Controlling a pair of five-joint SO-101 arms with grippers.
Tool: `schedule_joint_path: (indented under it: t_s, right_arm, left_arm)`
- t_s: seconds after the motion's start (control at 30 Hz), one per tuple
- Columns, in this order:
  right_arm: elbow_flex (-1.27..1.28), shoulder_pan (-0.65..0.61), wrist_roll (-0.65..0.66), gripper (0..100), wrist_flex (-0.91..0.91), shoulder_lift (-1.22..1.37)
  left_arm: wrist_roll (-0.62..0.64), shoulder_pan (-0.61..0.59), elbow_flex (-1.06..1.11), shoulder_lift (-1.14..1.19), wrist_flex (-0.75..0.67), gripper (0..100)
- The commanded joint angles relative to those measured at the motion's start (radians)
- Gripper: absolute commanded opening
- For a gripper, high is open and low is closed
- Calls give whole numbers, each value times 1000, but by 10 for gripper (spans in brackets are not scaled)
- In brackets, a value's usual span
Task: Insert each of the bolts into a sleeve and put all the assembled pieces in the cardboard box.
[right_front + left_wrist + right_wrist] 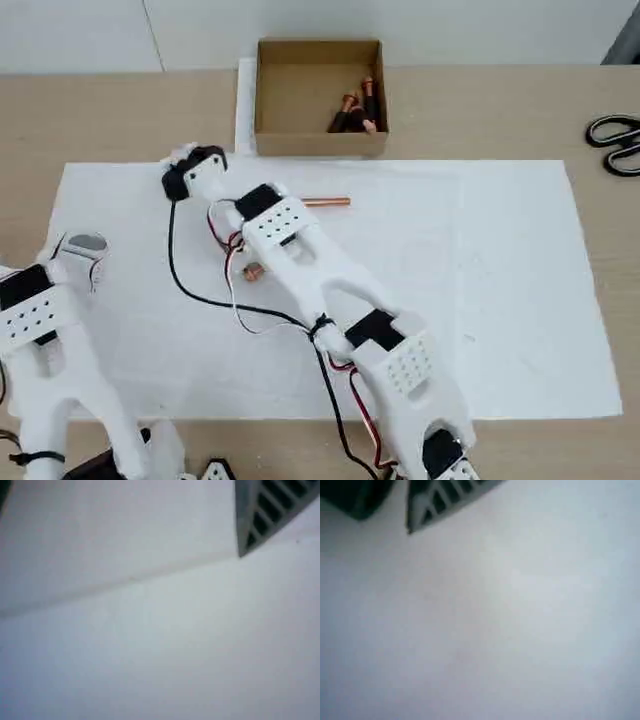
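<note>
Overhead, the cardboard box [268, 95] sits at the upper centre of the frame, against the top edge of a white sheet [500, 300]. Several dark-and-copper assembled pieces [355, 112] lie together in its right half. On the sheet below the box, a copper bolt [325, 202] lies flat and level, just right of an arm that stretches from the lower right up toward the upper left. That arm's gripper [195, 170] is at the sheet's upper left edge. A small copper piece [253, 271] shows just left of this arm's middle, partly hidden. The other arm stands at the lower left, with its gripper [85, 250] over the sheet's left edge. Whether either gripper is open or closed cannot be told. Scissors [615, 143] lie at the right edge.
</note>
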Motion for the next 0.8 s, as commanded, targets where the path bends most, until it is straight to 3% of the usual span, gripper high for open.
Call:
schedule_joint_path:
  t_s: [0.0,0.43,0.77]
  right_arm:
    - [-49,22,-17,232,-5,-13]
    - [-181,22,-68,232,136,-8]
    - [-181,24,-184,232,168,-5]
  left_arm:
    - [6,-5,-4,-9,5,299]
    - [6,-5,-4,-9,5,299]
    - [6,-5,-1,-9,5,299]
